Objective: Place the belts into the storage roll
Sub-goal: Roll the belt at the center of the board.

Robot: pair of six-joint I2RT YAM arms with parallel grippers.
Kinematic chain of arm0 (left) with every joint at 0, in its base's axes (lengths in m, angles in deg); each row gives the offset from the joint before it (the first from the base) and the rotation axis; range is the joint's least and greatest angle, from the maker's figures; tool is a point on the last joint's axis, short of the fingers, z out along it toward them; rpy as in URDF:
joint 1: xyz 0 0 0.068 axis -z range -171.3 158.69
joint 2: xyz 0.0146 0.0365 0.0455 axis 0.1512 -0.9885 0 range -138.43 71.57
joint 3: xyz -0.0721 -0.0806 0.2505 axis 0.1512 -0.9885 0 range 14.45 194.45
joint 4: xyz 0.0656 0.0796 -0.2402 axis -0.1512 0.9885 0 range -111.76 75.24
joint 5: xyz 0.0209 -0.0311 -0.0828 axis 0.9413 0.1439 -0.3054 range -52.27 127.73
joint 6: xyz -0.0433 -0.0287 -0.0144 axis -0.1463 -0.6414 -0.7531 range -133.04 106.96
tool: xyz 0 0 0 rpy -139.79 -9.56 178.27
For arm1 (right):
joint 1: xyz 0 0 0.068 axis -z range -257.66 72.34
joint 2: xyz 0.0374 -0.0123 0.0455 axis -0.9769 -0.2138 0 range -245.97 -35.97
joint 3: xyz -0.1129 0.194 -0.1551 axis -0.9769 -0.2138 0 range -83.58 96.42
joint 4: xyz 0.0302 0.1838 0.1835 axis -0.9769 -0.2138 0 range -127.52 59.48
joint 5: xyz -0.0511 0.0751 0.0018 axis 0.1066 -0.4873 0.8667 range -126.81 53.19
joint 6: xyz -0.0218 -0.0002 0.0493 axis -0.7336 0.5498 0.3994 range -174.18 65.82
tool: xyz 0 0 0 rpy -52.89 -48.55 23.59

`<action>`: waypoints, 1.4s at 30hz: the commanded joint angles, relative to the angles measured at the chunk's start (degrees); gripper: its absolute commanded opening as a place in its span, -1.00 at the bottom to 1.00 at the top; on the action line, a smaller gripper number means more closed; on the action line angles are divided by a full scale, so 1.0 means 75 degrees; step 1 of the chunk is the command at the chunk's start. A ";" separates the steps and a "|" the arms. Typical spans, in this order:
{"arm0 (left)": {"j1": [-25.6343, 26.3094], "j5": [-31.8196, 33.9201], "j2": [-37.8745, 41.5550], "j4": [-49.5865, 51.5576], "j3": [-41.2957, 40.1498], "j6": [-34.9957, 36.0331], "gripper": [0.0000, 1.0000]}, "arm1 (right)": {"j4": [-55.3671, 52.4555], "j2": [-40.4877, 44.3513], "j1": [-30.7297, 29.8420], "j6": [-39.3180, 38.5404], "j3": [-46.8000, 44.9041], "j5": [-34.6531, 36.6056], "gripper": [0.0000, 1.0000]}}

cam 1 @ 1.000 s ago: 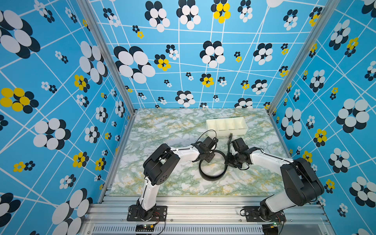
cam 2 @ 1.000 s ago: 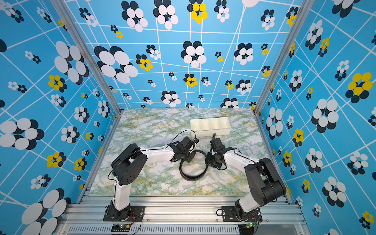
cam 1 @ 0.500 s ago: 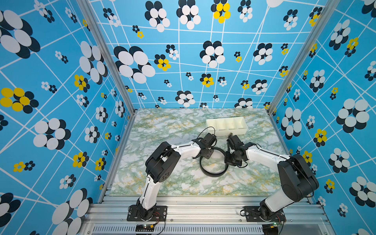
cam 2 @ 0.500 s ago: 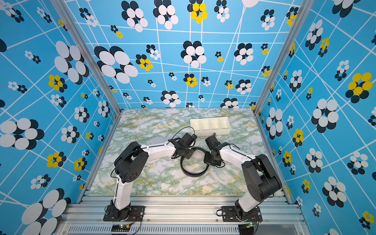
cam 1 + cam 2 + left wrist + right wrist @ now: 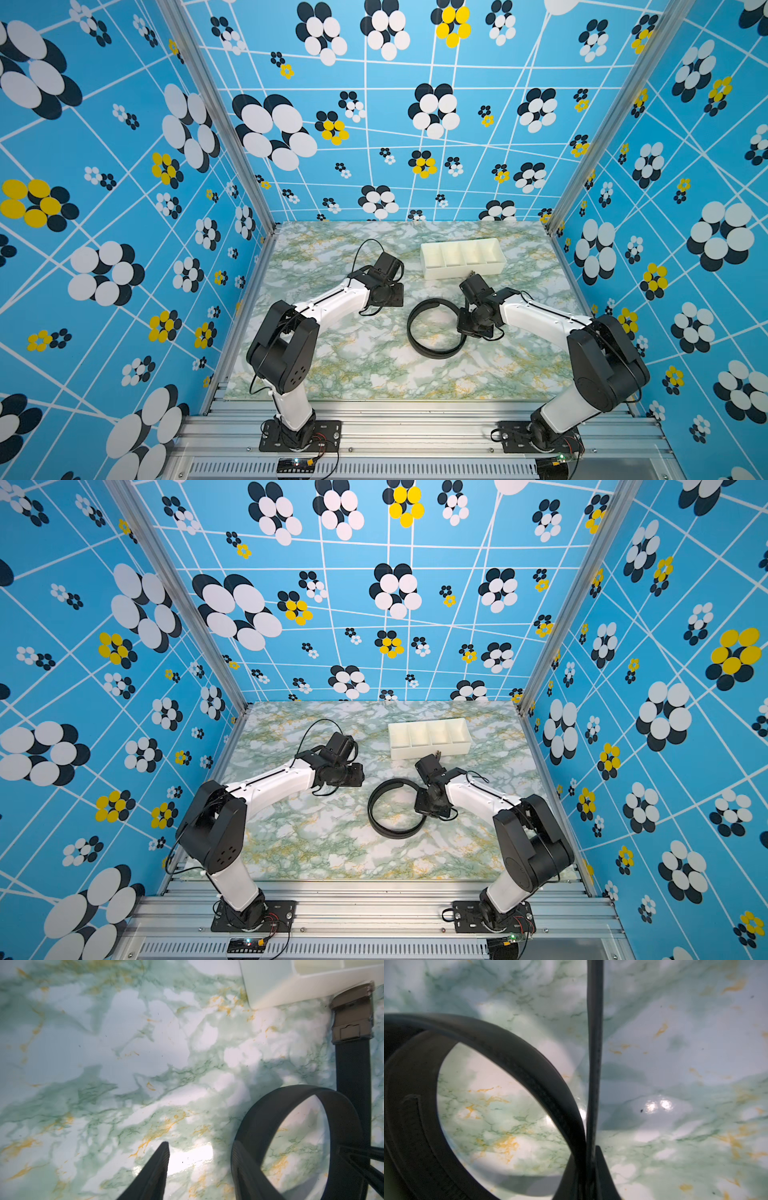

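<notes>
On the green-veined marble tabletop [image 5: 332,374], between the two arms, the long black leather-like belt [image 5: 434,354] stands on edge in one wide loop, none of it in the tray yet. Its straight tail runs from the loop's crossing toward the cream-white, four-compartment plastic tray [image 5: 461,270]. The dark metal buckle [image 5: 351,1016] lies right against the tray's near wall, though I cannot tell whether it touches.

The main risk is the coil itself. The strap looks springy, and the loop seems wider than any one compartment, so it would likely hang up on the partitions unless it is wound tighter first. Only one grip holds the crossing, so a slip there would probably let the loop spring open across the table. The free buckle end could also drag, catch the tray wall and shove the light tray when the belt is lifted.

The right gripper [image 5: 588,1159] has its fingers pressed together on the belt where loop and tail cross, pinching both layers with no gap showing. The left gripper [image 5: 199,1145] holds nothing. Its fingers [image 5: 160,1167] stand clearly apart, about half spread, with bare marble between them. It sits near the loop's far side, and in both top views it appears clear of the belt.
</notes>
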 commanded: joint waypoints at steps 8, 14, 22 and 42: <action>0.0183 -0.0739 0.0921 -0.0860 -0.1669 -0.2357 0.11 | -0.0159 -0.0149 -0.0356 0.0575 0.0070 0.0748 -0.94; 0.0709 0.0164 0.1797 -0.1088 -0.2336 -0.3263 0.12 | -0.0219 -0.0174 -0.0596 0.0976 -0.0004 0.1201 -1.00; 0.1390 0.0854 0.1884 -0.1506 -0.2852 -0.4527 0.18 | 0.0143 -0.0013 -0.0756 0.1523 -0.0302 0.1243 -1.00; 0.1827 0.1023 0.0438 -0.1754 -0.2338 -0.4649 0.17 | 0.0666 0.0011 -0.0913 0.2072 -0.0356 0.0921 -1.00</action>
